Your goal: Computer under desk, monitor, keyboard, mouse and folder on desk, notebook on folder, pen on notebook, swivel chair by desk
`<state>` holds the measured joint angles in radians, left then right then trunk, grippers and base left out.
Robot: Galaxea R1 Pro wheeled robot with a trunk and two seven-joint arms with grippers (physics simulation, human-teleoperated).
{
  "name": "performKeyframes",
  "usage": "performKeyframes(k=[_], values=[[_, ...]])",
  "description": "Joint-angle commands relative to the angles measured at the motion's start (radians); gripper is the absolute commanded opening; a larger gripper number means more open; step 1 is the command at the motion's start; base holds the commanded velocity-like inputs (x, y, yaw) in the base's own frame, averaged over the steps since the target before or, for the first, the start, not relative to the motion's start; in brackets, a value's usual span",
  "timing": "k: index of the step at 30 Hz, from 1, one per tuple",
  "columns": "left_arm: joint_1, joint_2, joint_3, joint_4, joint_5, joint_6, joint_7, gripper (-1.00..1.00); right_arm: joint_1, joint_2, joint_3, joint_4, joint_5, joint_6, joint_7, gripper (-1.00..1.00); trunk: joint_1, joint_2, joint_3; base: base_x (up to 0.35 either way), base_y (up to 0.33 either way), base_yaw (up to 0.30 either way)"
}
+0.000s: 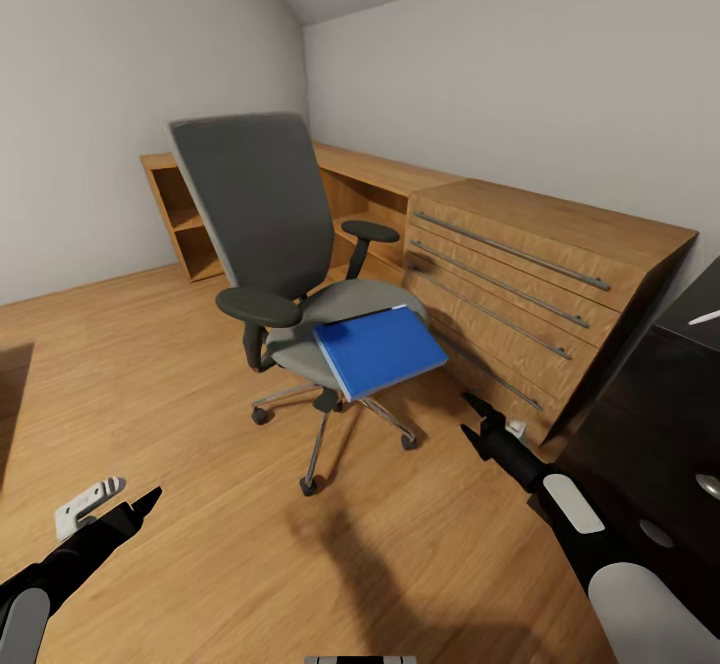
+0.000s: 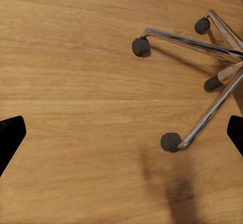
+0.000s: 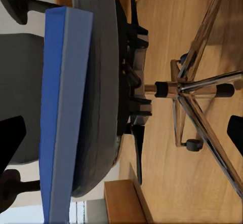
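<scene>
Folder (image 1: pixel 380 349) overhangs swivel chair (image 1: pixel 270 234); right wrist shows its pale edge; both tools agape, empty.

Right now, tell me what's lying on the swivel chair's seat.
The blue folder lies on the swivel chair seat, overhanging its front edge. Whatever sits under the folder is covered.

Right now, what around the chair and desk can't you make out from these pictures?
- Desk: head view, cut off by the right edge, so most of its top is unseen.
- Pale sliver on the desk top: head view, too small and edge-cropped to identify.
- Folder: its underside is hidden against the swivel chair seat; right wrist view shows it edge-on.
</scene>
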<state>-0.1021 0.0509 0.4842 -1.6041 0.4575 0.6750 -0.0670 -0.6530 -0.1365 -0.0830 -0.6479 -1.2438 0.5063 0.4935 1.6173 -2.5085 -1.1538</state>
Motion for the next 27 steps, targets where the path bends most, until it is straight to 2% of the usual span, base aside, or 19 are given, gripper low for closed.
performKeyframes(k=[1, 10, 27], values=[[-0.001, 0.0, 0.002, -0.001, 0.0, 0.006, -0.005, 1.0, -0.001, 0.001, -0.003, 0.0, -0.006, 0.013, 0.0, 1.0, 0.0, 0.0, -0.001, 0.0, 0.0, 0.0], [-0.001, 0.0, 0.002, -0.001, 0.0, 0.005, -0.005, 1.0, -0.001, 0.003, -0.007, 0.001, -0.006, 0.027, 0.0, 1.0, 0.0, 0.0, -0.001, 0.008, 0.0, 0.0], [-0.001, 0.0, 0.002, 0.002, -0.002, 0.003, -0.005, 1.0, -0.001, 0.004, -0.007, 0.001, -0.006, 0.028, -0.002, 1.0, 0.0, 0.0, -0.001, 0.141, 0.0, 0.0]])
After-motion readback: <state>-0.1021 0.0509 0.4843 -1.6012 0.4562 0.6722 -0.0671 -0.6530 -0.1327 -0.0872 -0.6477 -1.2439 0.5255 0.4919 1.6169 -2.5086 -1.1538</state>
